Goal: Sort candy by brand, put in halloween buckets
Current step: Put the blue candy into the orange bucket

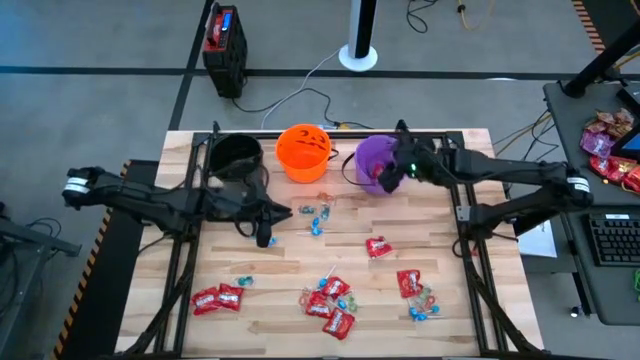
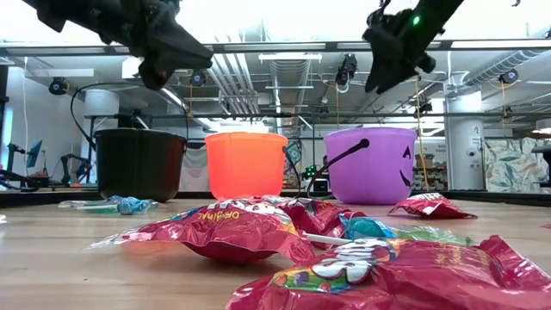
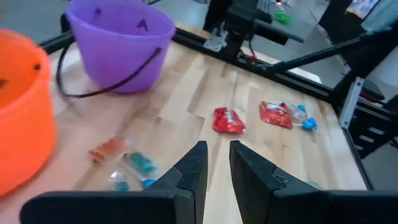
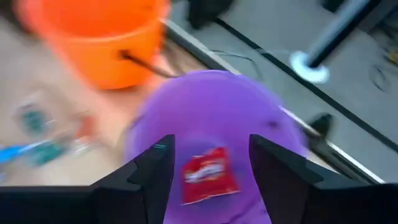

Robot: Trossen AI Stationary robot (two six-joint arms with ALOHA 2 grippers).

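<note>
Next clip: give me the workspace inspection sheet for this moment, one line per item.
Surface: wooden table, dark frame rails.
Job's things: black bucket, orange bucket, purple bucket in a row at the far edge; red packets and blue pieces scattered.
Clutter: nothing seen.
Grippers: left gripper narrowly open, empty, above mid-table; right gripper open over the purple bucket, a red packet inside the bucket below its fingers, seemingly just dropped.
Cables: white cable behind the table.
Surroundings: keyboard, candy pile on side desk.

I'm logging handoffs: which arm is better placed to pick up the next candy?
Left. Its gripper hangs over the table beside blue candies; the right gripper is over the purple bucket.
</note>
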